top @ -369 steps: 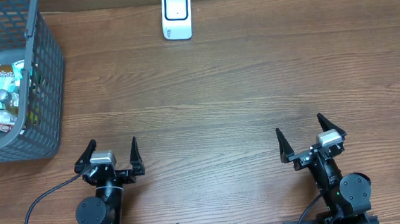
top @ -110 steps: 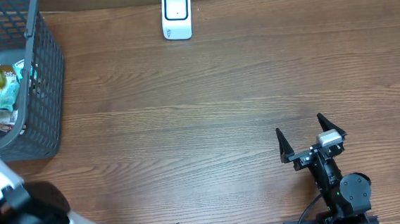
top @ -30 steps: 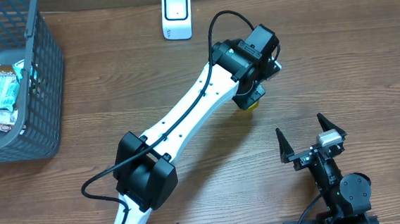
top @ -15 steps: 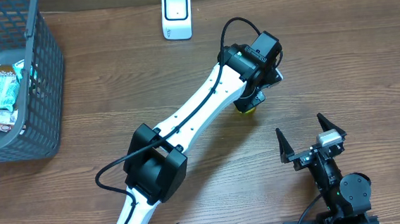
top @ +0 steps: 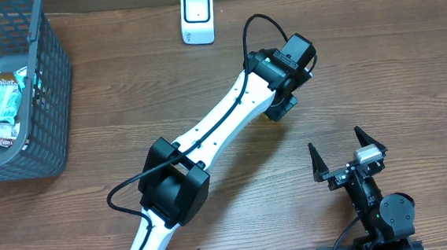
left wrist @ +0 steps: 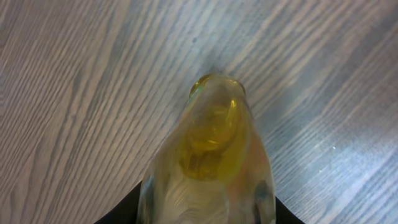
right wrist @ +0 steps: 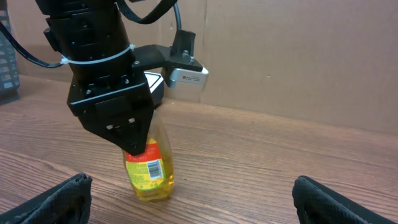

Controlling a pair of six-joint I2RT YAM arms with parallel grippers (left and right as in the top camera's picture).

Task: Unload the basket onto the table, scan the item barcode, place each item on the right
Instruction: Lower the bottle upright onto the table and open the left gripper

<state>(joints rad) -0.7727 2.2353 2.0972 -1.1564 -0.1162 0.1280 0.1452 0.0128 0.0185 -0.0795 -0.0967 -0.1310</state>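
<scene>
Since half a second ago, the white left arm (top: 223, 125) has stayed nearly in place while its black wrist turned, so in the overhead view the wrist now hides nearly all of the clear plastic bottle of yellow liquid (right wrist: 149, 175). The left jaws pinch this bottle by its upper part, one black finger on each side, as the left wrist view shows from above. From the right wrist view the bottle stands upright with its base at the brown wooden desk (top: 142, 91). It seems to touch the surface, though I cannot be sure. Its red and yellow label, with a barcode panel (right wrist: 153, 168), faces the right wrist camera. The white barcode scanner (top: 198, 17) stands at the far edge, well apart from the bottle. The right jaws are spread wide and empty at the near right. A grey mesh basket (top: 47, 90) of snack packets (top: 1, 101) sits at the far left.
</scene>
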